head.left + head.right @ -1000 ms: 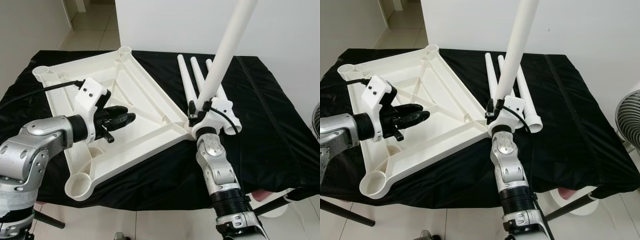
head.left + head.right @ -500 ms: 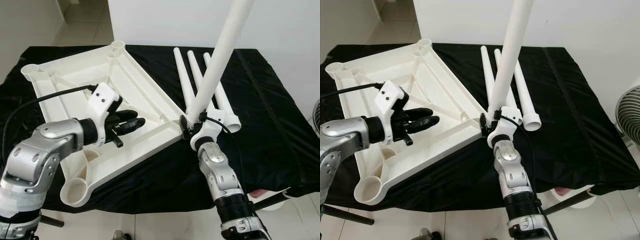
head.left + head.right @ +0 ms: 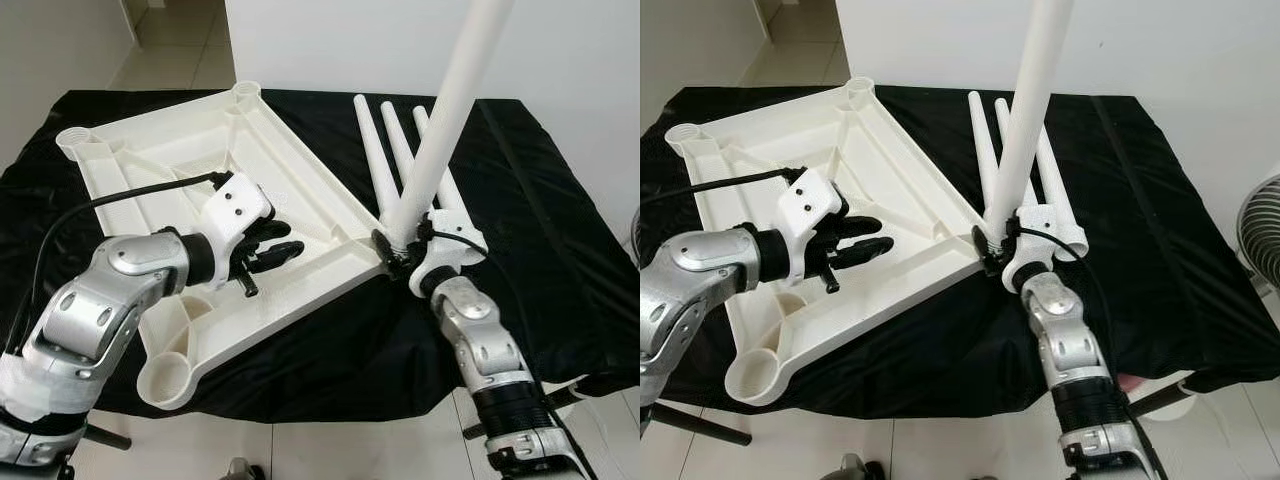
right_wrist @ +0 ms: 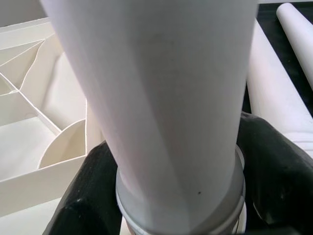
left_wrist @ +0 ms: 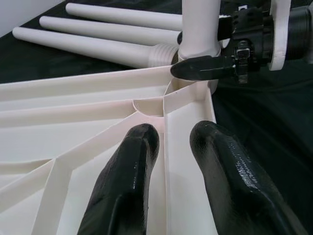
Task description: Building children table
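Note:
A white table top lies upside down on the black-covered table. My right gripper is shut on a white leg, holding it nearly upright with its lower end at the near right corner socket. Its black fingers clamp the leg's base. My left gripper is open low over the underside. Its fingers stand on either side of a thin rib that runs to that corner. Three spare legs lie side by side behind the corner.
The black cloth covers the whole table, with bare cloth to the right of the legs. A white wall stands behind. A fan is at the right edge. A black cable trails from my left wrist across the table top.
My left gripper has slid right along the underside toward the corner with the leg, and its fingers have spread. The right forearm has swung right while the leg stays upright in the corner.

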`<state>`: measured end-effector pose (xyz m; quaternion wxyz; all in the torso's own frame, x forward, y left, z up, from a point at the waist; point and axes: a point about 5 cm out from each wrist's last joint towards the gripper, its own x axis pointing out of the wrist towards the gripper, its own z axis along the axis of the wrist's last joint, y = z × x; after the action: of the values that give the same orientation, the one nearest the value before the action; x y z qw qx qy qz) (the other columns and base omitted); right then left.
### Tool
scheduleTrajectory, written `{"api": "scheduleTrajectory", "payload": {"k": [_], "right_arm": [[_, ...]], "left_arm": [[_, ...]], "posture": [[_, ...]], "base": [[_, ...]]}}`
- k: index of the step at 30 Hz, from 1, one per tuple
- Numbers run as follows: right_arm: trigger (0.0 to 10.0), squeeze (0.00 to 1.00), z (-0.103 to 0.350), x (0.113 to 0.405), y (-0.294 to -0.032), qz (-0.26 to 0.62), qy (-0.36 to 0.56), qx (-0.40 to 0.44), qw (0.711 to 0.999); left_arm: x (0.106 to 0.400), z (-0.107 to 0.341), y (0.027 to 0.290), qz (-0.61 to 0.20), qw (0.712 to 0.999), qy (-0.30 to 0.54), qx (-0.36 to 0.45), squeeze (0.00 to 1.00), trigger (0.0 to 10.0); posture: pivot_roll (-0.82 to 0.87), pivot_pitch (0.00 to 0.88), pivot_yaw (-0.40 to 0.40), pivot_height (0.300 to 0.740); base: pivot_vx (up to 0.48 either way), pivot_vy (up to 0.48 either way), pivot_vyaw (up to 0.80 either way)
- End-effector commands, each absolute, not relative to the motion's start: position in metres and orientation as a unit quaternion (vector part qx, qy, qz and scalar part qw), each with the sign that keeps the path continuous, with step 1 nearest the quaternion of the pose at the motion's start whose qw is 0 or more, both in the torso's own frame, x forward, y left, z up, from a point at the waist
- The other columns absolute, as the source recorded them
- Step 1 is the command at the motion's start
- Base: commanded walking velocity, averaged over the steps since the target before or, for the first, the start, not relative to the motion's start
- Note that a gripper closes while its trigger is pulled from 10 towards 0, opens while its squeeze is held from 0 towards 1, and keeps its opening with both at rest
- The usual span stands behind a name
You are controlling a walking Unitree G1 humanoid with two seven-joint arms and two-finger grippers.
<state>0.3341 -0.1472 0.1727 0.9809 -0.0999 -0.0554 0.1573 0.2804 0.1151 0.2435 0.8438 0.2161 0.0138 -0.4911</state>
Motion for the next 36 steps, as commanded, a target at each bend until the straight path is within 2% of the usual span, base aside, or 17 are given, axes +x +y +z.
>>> {"api": "scheduleTrajectory", "payload": {"k": [1,3,13,15,17,18,19,24,25,28,36], "right_arm": [[10.0,0.0,0.197,0.336,-0.15,0.167,-0.105,-0.114,0.974],[10.0,0.0,0.203,0.34,-0.154,0.189,-0.105,-0.125,0.968],[10.0,0.0,0.195,0.343,-0.154,0.199,-0.082,-0.11,0.97],[10.0,0.0,0.186,0.341,-0.15,0.201,-0.066,-0.083,0.974],[10.0,0.86,0.178,0.338,-0.146,0.211,-0.052,-0.069,0.974],[10.0,0.86,0.178,0.338,-0.146,0.211,-0.052,-0.069,0.974],[10.0,1.0,0.172,0.335,-0.14,0.223,-0.042,-0.056,0.972],[10.0,1.0,0.165,0.328,-0.13,0.261,-0.029,-0.05,0.964],[10.0,0.0,0.166,0.326,-0.128,0.276,-0.03,-0.048,0.959],[10.0,0.0,0.178,0.325,-0.132,0.307,-0.053,-0.065,0.948],[10.0,0.0,0.202,0.337,-0.15,0.291,-0.087,-0.118,0.945]], "left_arm": [[0.274,0.242,0.112,-0.549,0.803,0.025,0.231,0.0,10.0],[0.273,0.242,0.108,-0.562,0.79,0.021,0.245,0.0,10.0],[0.277,0.242,0.106,-0.558,0.789,0.015,0.256,0.0,10.0],[0.277,0.24,0.107,-0.557,0.79,0.016,0.256,0.0,10.0],[0.277,0.239,0.108,-0.561,0.787,0.018,0.257,0.0,10.0],[0.277,0.239,0.108,-0.561,0.787,0.018,0.257,0.0,10.0],[0.277,0.239,0.108,-0.562,0.786,0.02,0.257,0.0,10.0],[0.277,0.238,0.109,-0.562,0.786,0.022,0.257,0.0,10.0],[0.277,0.238,0.109,-0.562,0.786,0.023,0.257,0.0,10.0],[0.278,0.238,0.11,-0.561,0.787,0.022,0.257,0.0,10.0],[0.28,0.239,0.111,-0.559,0.789,0.02,0.255,0.0,10.0]], "posture": [[0.01,0.117,0.019,0.74],[0.01,0.113,0.018,0.74],[0.01,0.108,0.019,0.74],[0.01,0.11,0.021,0.74],[0.01,0.11,0.021,0.74],[0.01,0.11,0.021,0.74],[0.01,0.113,0.022,0.74],[0.02,0.114,0.025,0.74],[0.02,0.114,0.027,0.74],[0.02,0.115,0.029,0.74],[0.01,0.114,0.031,0.74]], "base": [[0.0,0.0,0.0],[0.0,0.0,0.0],[0.0,0.0,0.0],[0.0,0.0,0.0],[0.0,0.0,0.0],[0.0,0.0,0.0],[0.0,0.0,0.0],[0.0,0.0,0.0],[0.0,0.0,0.0],[0.0,0.0,0.0],[0.0,0.0,0.0]]}}
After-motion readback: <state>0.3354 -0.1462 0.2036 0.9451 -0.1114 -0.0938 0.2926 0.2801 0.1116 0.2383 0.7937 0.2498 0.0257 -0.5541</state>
